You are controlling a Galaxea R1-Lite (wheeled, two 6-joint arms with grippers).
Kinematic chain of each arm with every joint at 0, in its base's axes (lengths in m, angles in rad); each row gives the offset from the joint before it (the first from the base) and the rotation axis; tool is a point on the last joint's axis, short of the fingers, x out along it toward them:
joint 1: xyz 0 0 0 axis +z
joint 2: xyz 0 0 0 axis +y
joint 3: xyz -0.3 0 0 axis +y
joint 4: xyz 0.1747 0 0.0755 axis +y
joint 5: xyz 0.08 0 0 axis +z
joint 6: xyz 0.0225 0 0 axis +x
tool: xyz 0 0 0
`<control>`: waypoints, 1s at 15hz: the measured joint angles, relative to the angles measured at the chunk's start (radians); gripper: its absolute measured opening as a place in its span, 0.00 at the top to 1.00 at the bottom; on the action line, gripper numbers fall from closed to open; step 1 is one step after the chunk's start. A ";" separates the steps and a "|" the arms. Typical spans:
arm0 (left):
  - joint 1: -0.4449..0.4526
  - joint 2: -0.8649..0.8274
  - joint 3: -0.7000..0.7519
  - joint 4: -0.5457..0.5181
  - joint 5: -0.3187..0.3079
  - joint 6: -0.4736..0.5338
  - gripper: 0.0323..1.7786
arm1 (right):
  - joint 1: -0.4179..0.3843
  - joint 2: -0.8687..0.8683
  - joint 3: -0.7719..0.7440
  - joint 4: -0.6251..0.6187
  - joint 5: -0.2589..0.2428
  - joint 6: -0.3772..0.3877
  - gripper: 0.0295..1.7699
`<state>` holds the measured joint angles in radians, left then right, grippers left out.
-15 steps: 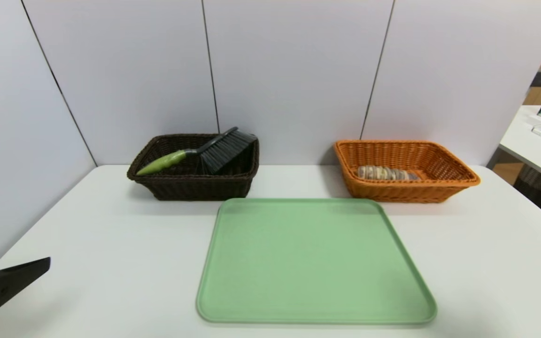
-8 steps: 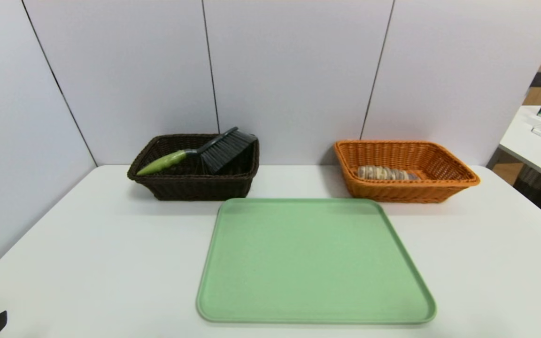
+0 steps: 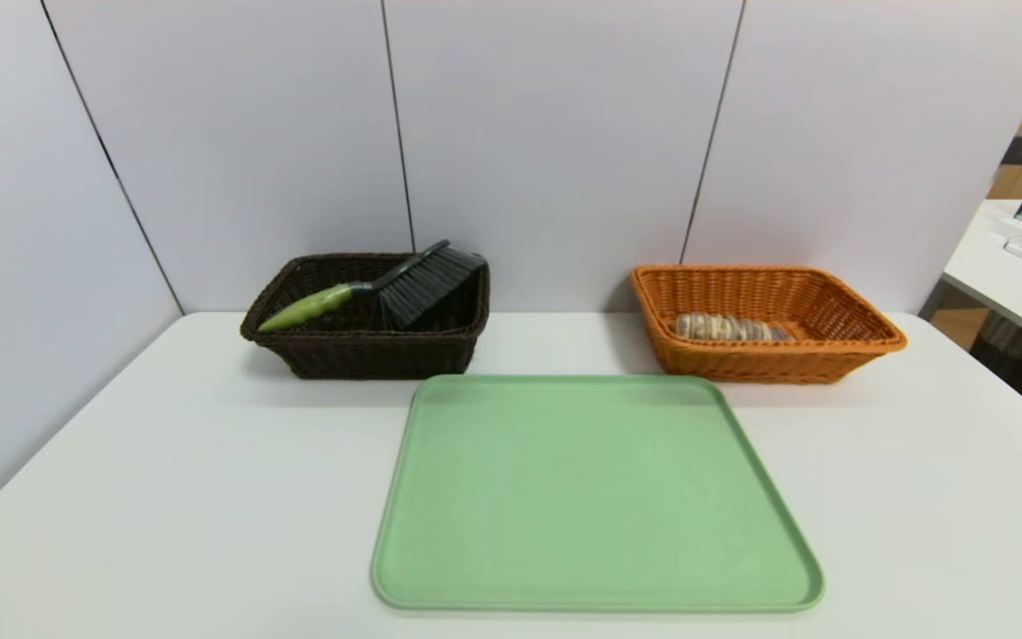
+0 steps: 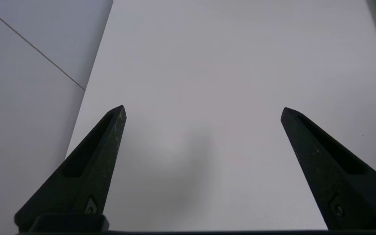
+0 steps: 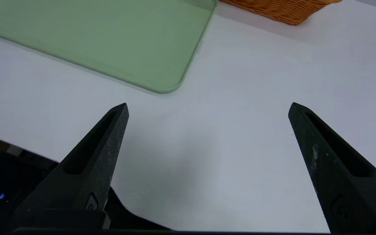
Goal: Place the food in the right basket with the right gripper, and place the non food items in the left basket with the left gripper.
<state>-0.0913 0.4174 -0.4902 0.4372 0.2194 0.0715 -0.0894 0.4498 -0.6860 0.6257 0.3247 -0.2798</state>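
Left claw [image 4: 202,109] released, holding nothing, over bare desk [image 4: 207,65] near wall. Right claw [image 5: 207,106] released, also without load, over desk just off green tray [image 5: 109,36] corner. Row of round discs [image 3: 728,327] in orange basket [image 3: 857,342]; brush [image 3: 387,288] propped in dark basket [image 3: 360,355]. Pen not visible. Tray bare. Judgement: sorting looks finished; next move only parking arms, or checking pen's whereabouts.

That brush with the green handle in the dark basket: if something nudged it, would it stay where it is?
Probably not firmly. The brush lies tilted, its bristle head propped on the left basket rim, so a nudge could tip or slide it. The smooth green handle looks rigid, perhaps slippery; the bristles would likely flex.
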 joint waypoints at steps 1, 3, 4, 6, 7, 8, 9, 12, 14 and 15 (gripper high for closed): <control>0.001 -0.016 0.015 0.000 0.000 0.001 0.05 | 0.010 -0.034 0.024 0.004 0.000 0.000 0.04; 0.012 -0.051 0.035 0.000 -0.026 0.002 0.05 | 0.029 -0.106 0.067 0.026 -0.002 0.000 0.04; 0.021 -0.067 0.040 0.000 -0.048 0.002 0.05 | 0.046 -0.141 0.079 0.043 -0.003 0.000 0.04; 0.039 -0.101 0.051 0.001 -0.077 0.003 0.05 | 0.092 -0.196 0.090 0.091 -0.011 0.002 0.04; 0.045 -0.115 0.061 0.001 -0.079 0.004 0.05 | 0.100 -0.218 0.093 0.098 -0.017 0.002 0.04; 0.049 -0.130 0.072 0.001 -0.079 0.008 0.05 | 0.102 -0.236 0.097 0.097 -0.030 0.002 0.04; 0.050 -0.147 0.088 0.000 -0.079 0.010 0.05 | 0.103 -0.256 0.102 0.095 -0.035 0.002 0.04; 0.060 -0.202 0.121 -0.001 -0.088 0.026 0.05 | 0.100 -0.315 0.118 0.096 -0.037 0.003 0.04; 0.073 -0.241 0.132 -0.001 -0.165 0.042 0.05 | 0.099 -0.354 0.130 0.096 -0.038 0.009 0.04; 0.081 -0.258 0.135 -0.001 -0.219 0.045 0.05 | 0.098 -0.375 0.134 0.094 -0.039 0.023 0.04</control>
<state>-0.0100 0.1591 -0.3555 0.4362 0.0009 0.1164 0.0089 0.0745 -0.5521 0.7202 0.2862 -0.2572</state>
